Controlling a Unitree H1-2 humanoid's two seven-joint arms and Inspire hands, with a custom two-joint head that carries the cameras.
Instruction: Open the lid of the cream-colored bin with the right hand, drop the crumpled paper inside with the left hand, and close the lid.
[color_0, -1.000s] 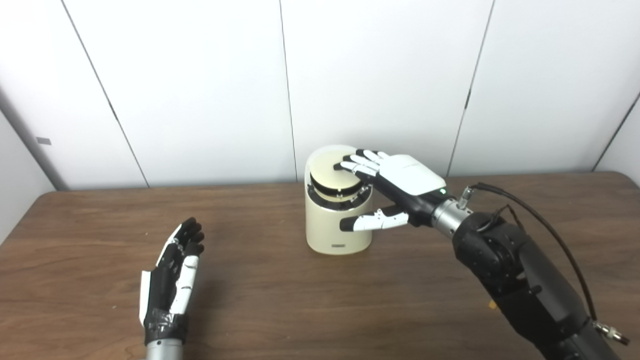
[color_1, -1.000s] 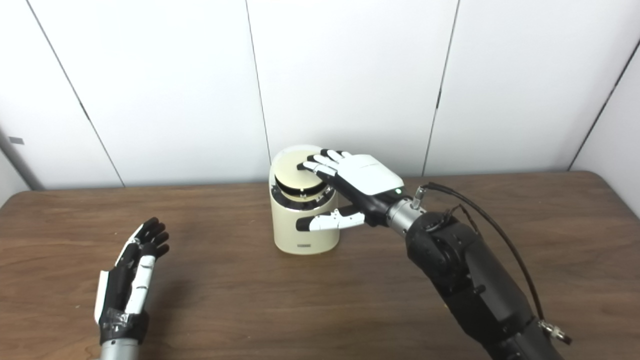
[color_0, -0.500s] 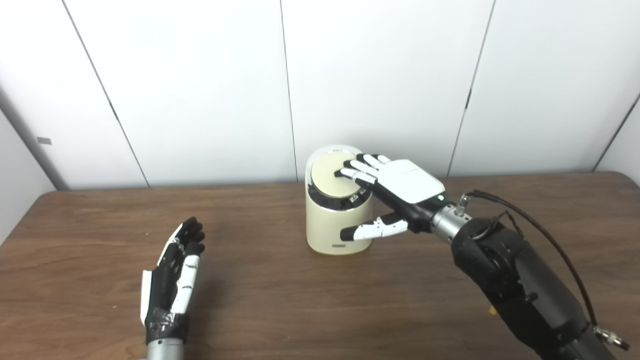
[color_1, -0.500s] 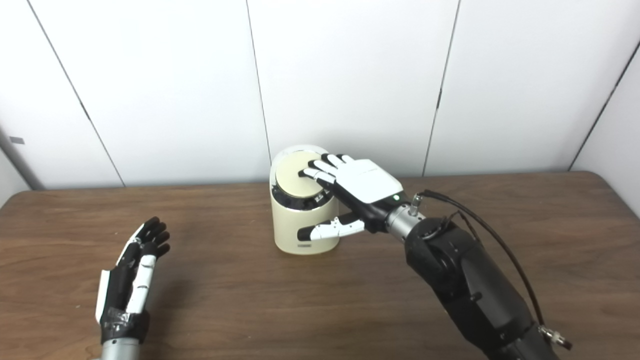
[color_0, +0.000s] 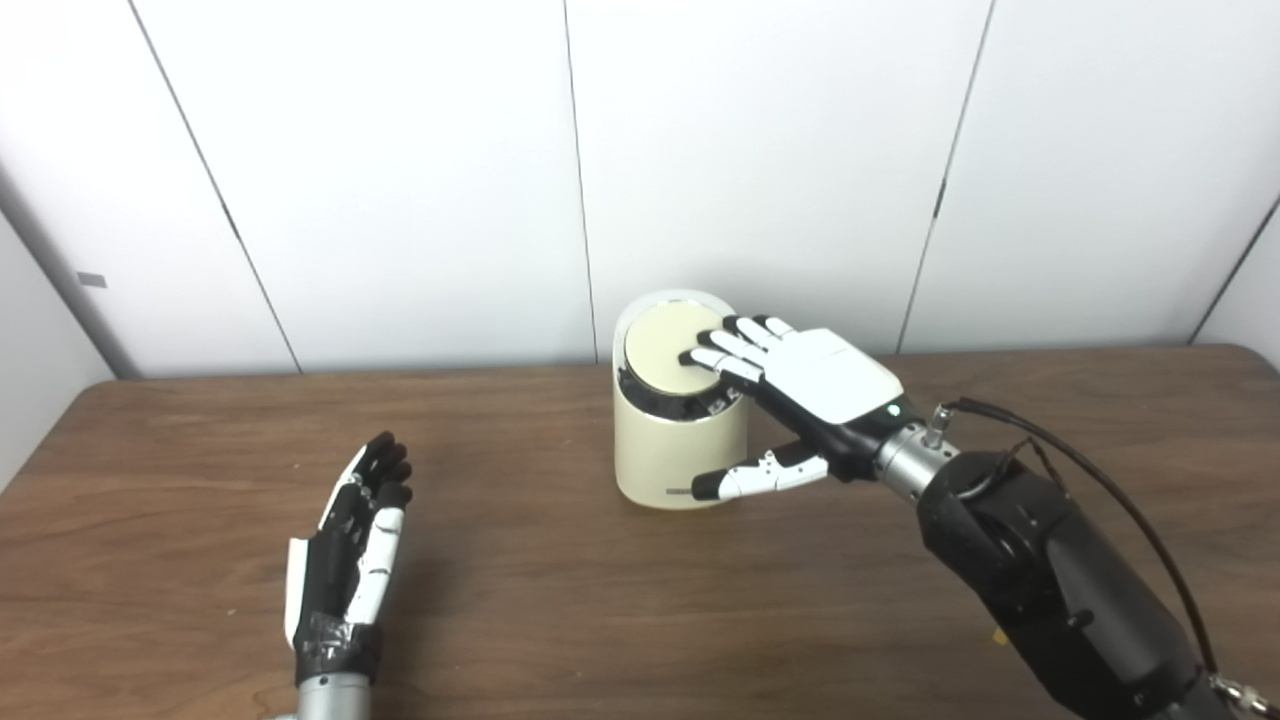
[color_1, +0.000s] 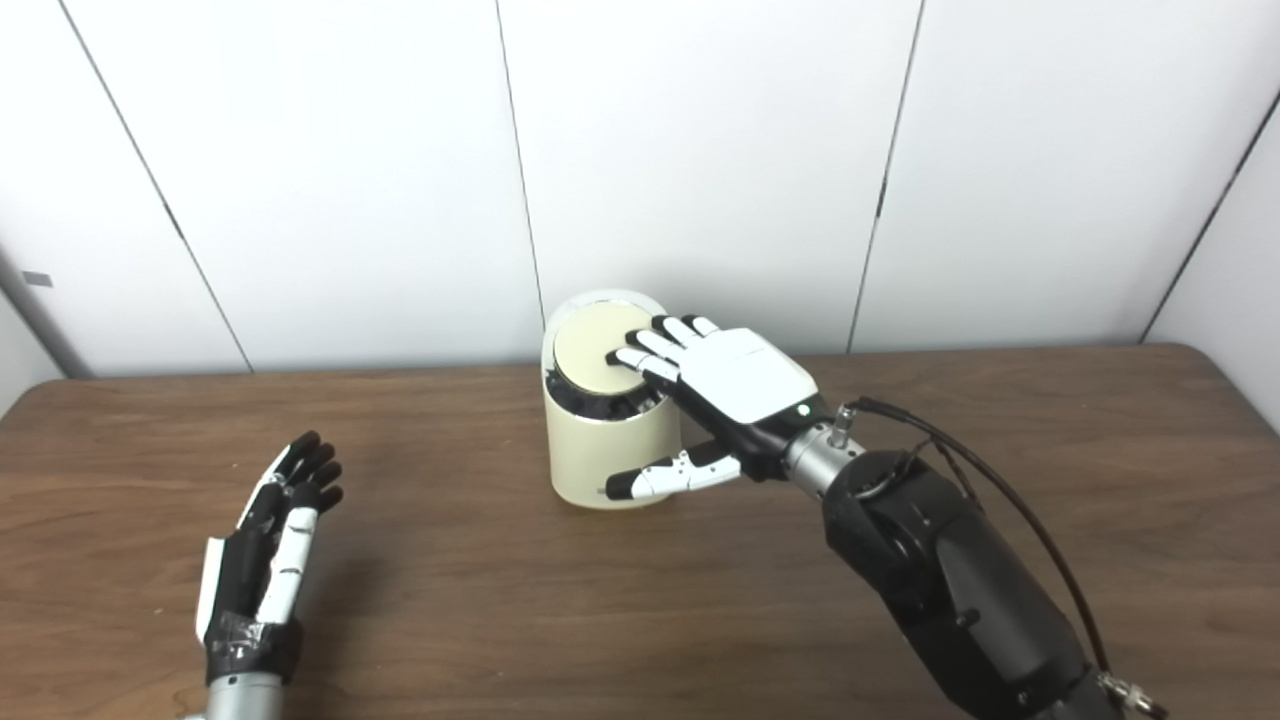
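It looks like a lab or test room: a bare wooden table stands against plain white wall panels.

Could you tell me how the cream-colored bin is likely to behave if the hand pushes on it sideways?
The bin looks like a light plastic shell, so it would probably slide on the smooth table. Upright and taller than wide, it might tip under a high push from the right hand.

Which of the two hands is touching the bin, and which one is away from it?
The right hand touches the bin: its fingers lie flat on the lid. The left hand hangs open, holding nothing, over the table, apart from the bin.
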